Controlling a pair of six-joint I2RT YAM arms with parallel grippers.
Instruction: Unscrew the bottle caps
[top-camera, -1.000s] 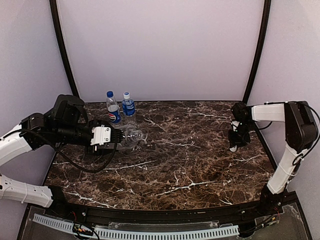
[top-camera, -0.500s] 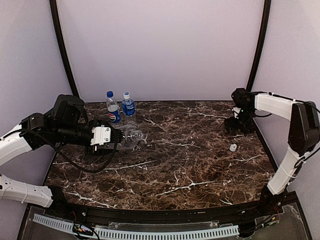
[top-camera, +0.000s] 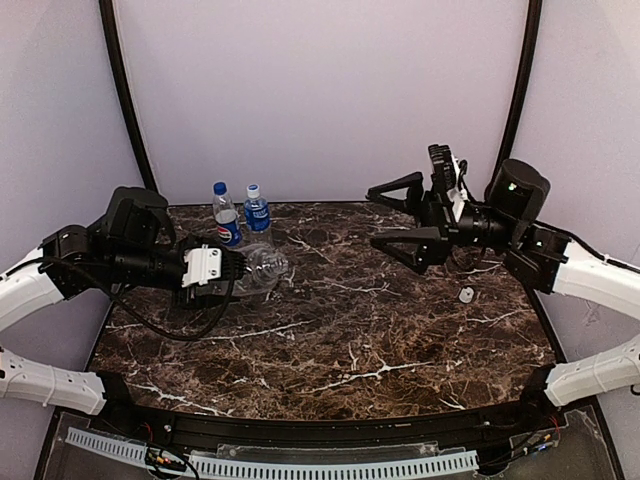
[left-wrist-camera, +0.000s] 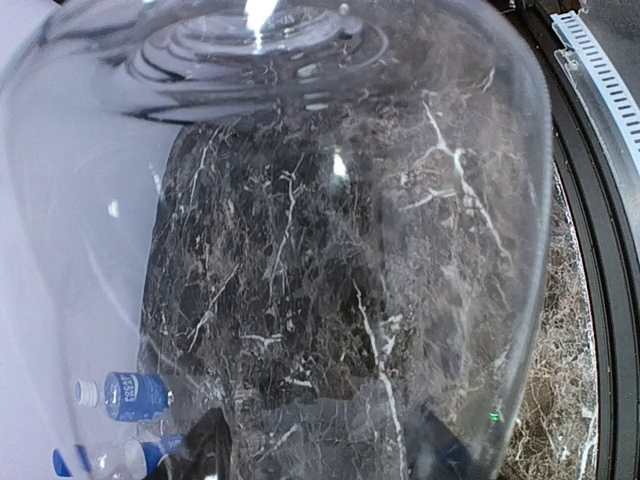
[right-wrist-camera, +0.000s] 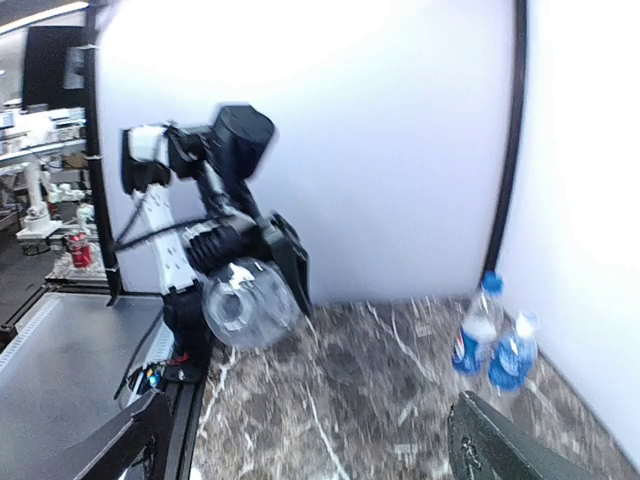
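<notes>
My left gripper (top-camera: 243, 272) is shut on the plain clear bottle (top-camera: 262, 272) and holds it on its side above the table, mouth toward the middle. That bottle (left-wrist-camera: 320, 220) fills the left wrist view, with both fingers (left-wrist-camera: 205, 450) dark behind it. One white cap (top-camera: 466, 294) lies loose on the marble at the right. My right gripper (top-camera: 398, 216) hangs raised, wide open and empty, facing left. The Pepsi bottle (top-camera: 227, 217) with its blue cap (top-camera: 219, 187) and the blue-label bottle (top-camera: 257, 212) with its white cap (top-camera: 253, 188) stand at the back left.
The dark marble table (top-camera: 340, 340) is bounded by black posts (top-camera: 515, 100) at the back corners and a black rail (top-camera: 330, 430) at the near edge. In the right wrist view the left arm (right-wrist-camera: 230, 150) and held bottle (right-wrist-camera: 245, 300) are at the left, the standing bottles (right-wrist-camera: 475, 335) at the right.
The right gripper opened and left the white cap on the table at the right, then rose and swung toward the middle to face left. The left arm and its bottle stayed put.
</notes>
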